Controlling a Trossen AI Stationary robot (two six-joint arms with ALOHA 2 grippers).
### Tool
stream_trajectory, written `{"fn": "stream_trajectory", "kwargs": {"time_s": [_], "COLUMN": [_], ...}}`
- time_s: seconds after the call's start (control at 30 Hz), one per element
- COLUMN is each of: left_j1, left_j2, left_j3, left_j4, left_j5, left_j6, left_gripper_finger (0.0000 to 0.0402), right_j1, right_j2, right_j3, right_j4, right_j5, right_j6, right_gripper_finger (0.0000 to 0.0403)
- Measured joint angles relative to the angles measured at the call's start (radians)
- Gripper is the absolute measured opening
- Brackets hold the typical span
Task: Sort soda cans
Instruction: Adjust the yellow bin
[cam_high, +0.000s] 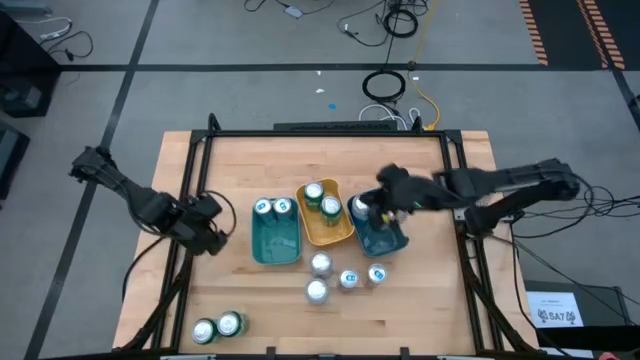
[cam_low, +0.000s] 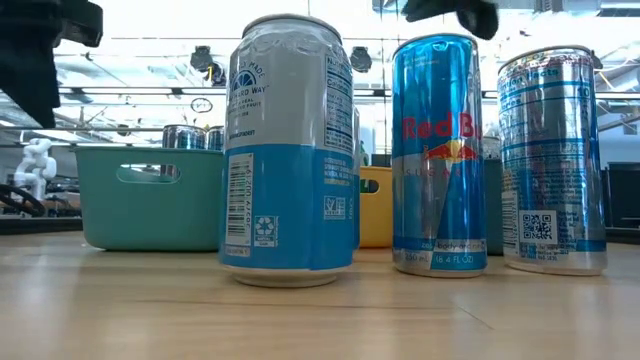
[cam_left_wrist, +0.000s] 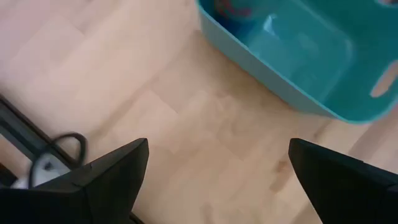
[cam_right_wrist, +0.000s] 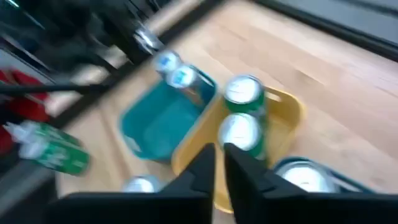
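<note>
Sorted: two cans in teal tray (cam_high: 275, 238), two in yellow tray (cam_high: 326, 224), two in blue tray (cam_high: 383, 238) | left: four cans (cam_high: 345, 279) mid-bench, two (cam_high: 217, 327) near front-left corner | right gripper (cam_high: 385, 203) over blue tray, fingers nearly together, empty | left gripper (cam_high: 213, 222) beside teal tray, fingers wide.

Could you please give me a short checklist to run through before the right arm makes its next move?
1. Right gripper shut and empty: ok, fingers together with no can between them.
2. Right gripper over the blue tray: ok.
3. Cans in the blue tray: ok.
4. Loose cans waiting on the table: ok, several.
5. Left gripper open, clear beside the teal tray: ok.
</note>
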Motion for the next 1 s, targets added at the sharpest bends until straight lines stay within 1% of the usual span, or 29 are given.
{"fn": "stream_trajectory", "kwargs": {"time_s": [0.03,0.17,0.23,0.33,0.5,0.67,0.8,0.87,1.0], "left_j1": [0.01,0.054,0.076,0.102,0.12,0.12,0.12,0.12,0.12], "left_j2": [-0.028,-0.123,-0.157,-0.194,-0.217,-0.215,-0.215,-0.215,-0.215], "left_j3": [-0.006,-0.005,-0.005,-0.005,-0.005,-0.005,-0.005,-0.005,-0.005], "left_j4": [-0.007,-0.008,-0.01,-0.014,-0.013,0.011,0.024,0.025,0.03], "left_j5": [-0.008,-0.054,-0.058,-0.059,-0.059,-0.059,-0.059,-0.059,-0.06], "left_j6": [0.014,0.095,0.132,0.168,0.166,0.146,0.095,0.078,0.038], "left_gripper_finger": [0.0396,0.0396,0.0396,0.0396,0.0396,0.0396,0.0396,0.0396,0.0396], "right_j1": [-0.036,-0.173,-0.229,-0.304,-0.457,-0.578,-0.611,-0.61,-0.631], "right_j2": [0.038,0.198,0.277,0.381,0.515,0.618,0.695,0.727,0.772], "right_j3": [0.046,0.209,0.265,0.312,0.327,0.327,0.327,0.327,0.327], "right_j4": [-0.045,-0.173,-0.192,-0.189,-0.137,-0.091,-0.056,-0.058,-0.048], "right_j5": [-0.035,-0.165,-0.218,-0.279,-0.416,-0.493,-0.576,-0.585,-0.592], "right_j6": [-0.022,-0.094,-0.147,-0.223,-0.313,-0.359,-0.425,-0.472,-0.502], "right_gripper_finger": [0.0012,0.0006,0.0001,0.0001,0.0,0.0,0.0,0.0,0.0]}}
